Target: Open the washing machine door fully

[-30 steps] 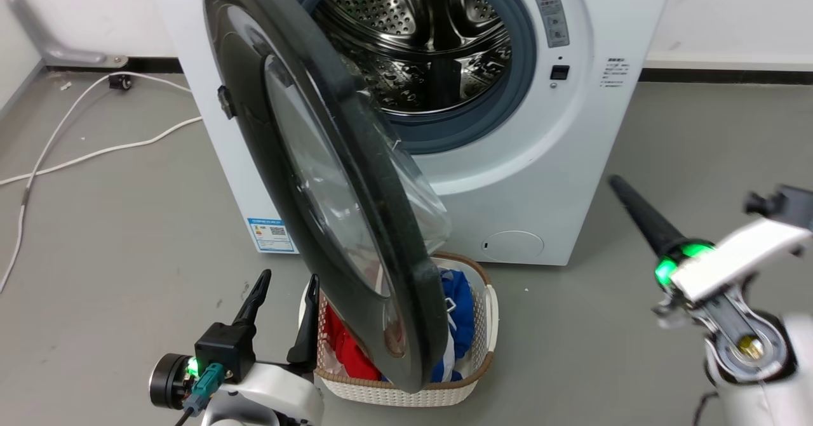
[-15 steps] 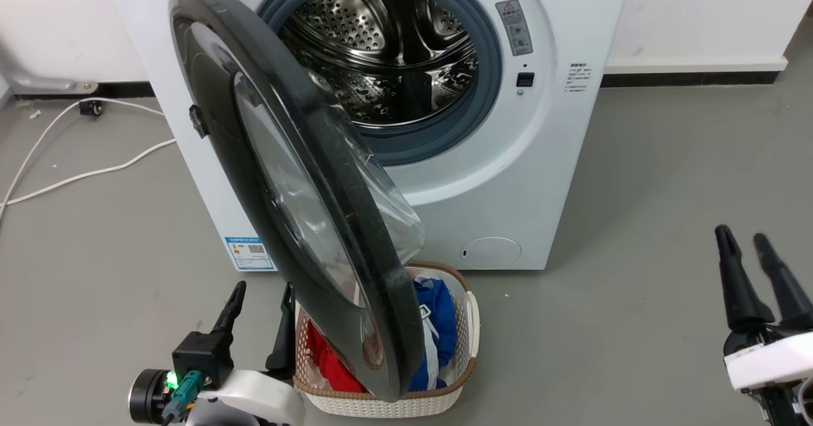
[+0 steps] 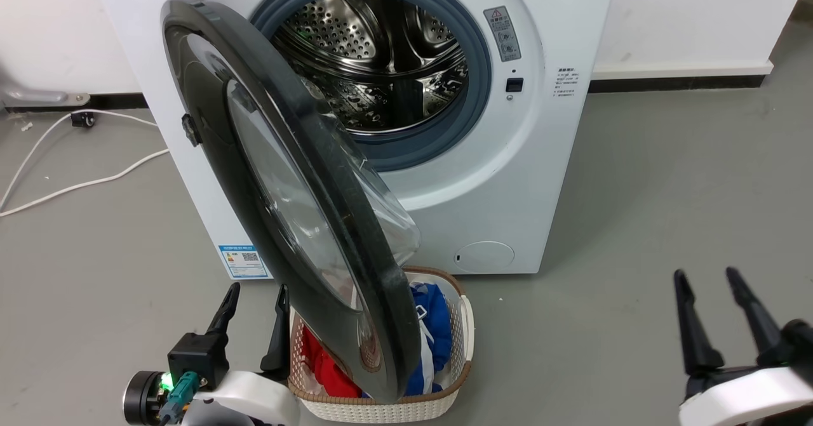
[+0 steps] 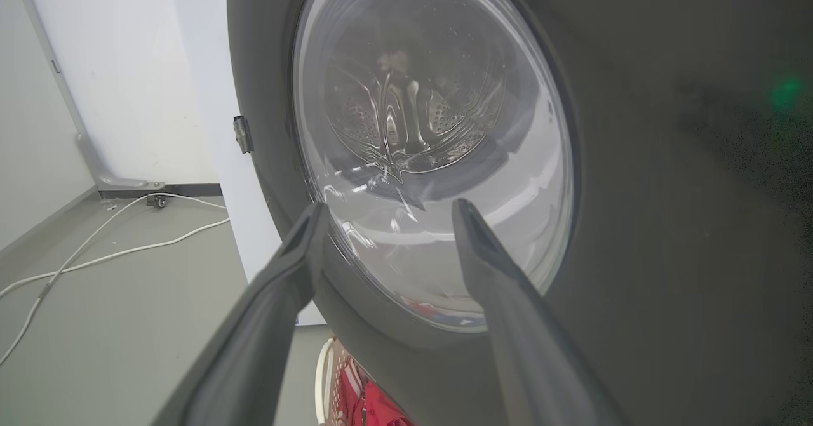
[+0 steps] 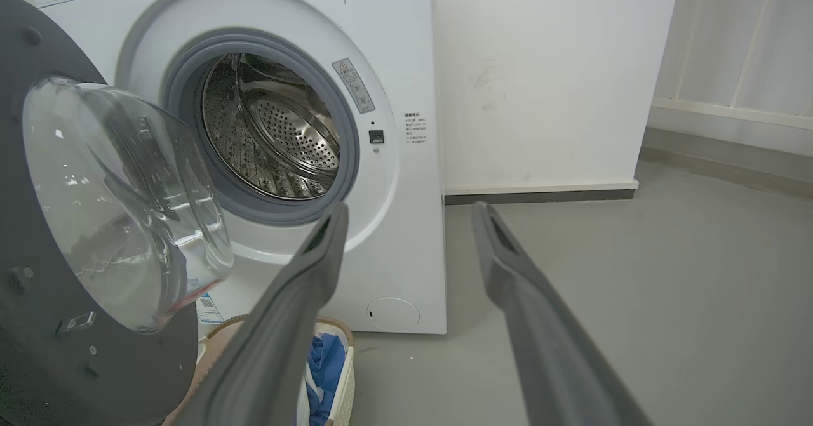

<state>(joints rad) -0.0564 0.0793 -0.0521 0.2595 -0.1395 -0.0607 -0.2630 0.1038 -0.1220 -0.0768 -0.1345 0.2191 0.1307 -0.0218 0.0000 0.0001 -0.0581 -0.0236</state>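
Big white boxy washing machine (image 3: 508,191) against wall. Its round glossy black door (image 3: 209,127) hangs over white woven laundry basket (image 3: 406,410) in front. Left gripper (image 3: 257,289) just left of basket, right gripper (image 3: 705,273) well apart right.

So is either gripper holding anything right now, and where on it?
Nothing is held. Left gripper is open beside the large round glossy black door; right gripper is open over the grey floor.

I see a grey floor (image 3: 635,191) running back to a white wall (image 3: 686,13) with a dark baseboard (image 3: 673,83). On my left, 2 white cables (image 3: 95,181) trail across the floor from the wall.
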